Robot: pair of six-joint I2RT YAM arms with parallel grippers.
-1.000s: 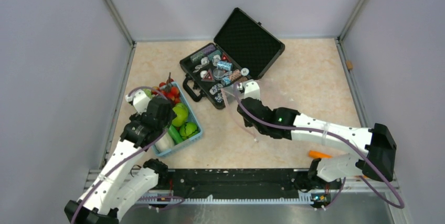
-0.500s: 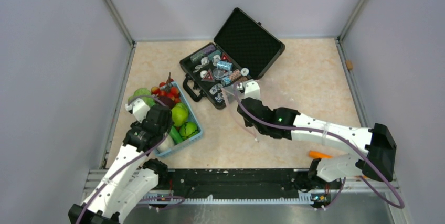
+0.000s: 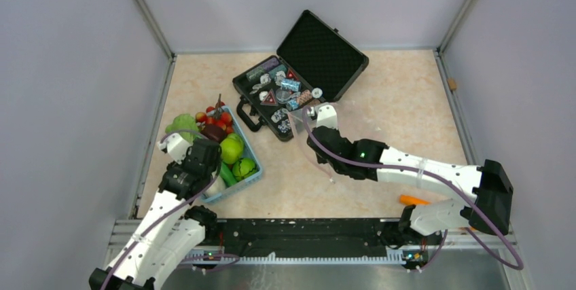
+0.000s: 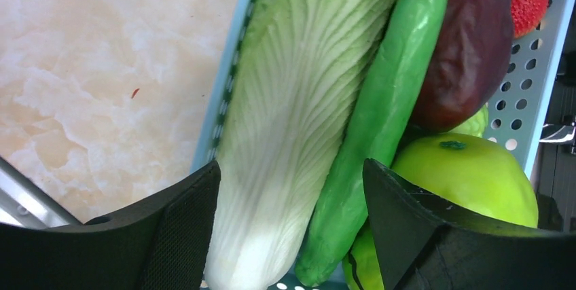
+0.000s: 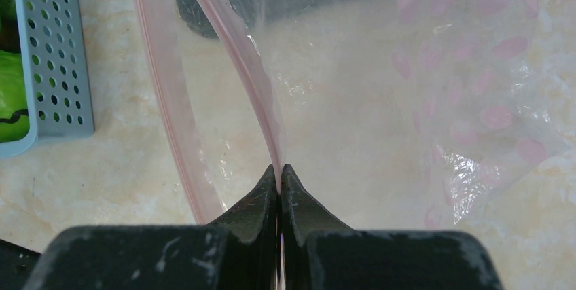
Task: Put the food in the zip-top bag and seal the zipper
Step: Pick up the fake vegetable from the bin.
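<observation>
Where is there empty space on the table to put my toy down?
Bare tabletop lies right of the black case, out to the right edge, and between the blue basket and the clear bag. Crowded around the case and inside the basket.

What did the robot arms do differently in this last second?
The left gripper drew back toward its base, jaws open over the basket, uncovering a pale green leafy vegetable at the basket's left side. Nothing grasped or released. The right gripper stays shut on the zip-top bag's zipper; the black case is unmoved.
</observation>
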